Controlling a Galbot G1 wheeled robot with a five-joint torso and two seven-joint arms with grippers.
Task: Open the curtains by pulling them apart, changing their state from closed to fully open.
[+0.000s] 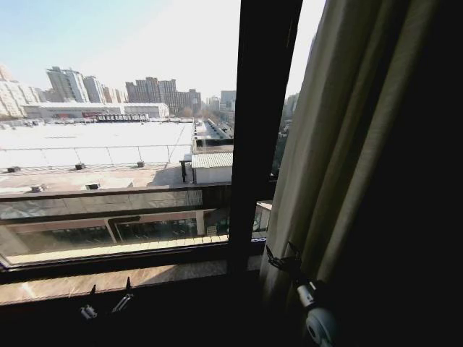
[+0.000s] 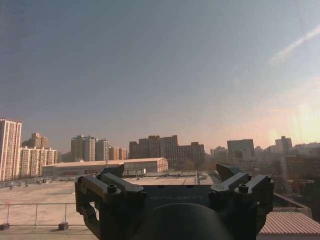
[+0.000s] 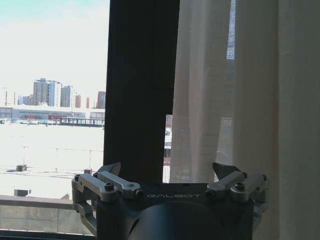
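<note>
The window frame bar (image 1: pixel 253 130) serves as the landmark. The curtain (image 1: pixel 340 144) hangs bunched just to the right of that bar, its cream pleats gathered close; left of the bar the glass stands bare, with rooftops and towers beyond. Only this one panel can be seen.

Judging from that, the pulling apart looks nearly done on this side. To finish it well, the fabric should be carried further to the right of the bar until no pleat overlaps the pane, with a grip on a fold at its edge rather than a push on the face, so the cloth slides along its rail and does not just billow.

The right end effector (image 3: pixel 169 172) sits low, just right of the bar's foot and close to the curtain's inner edge, pointing at the bar and the fabric. Its fingers are spread and hold nothing. The left end effector (image 2: pixel 172 177) is low, well to the left of the bar, aimed out through the glass, fingers likewise released and empty.
</note>
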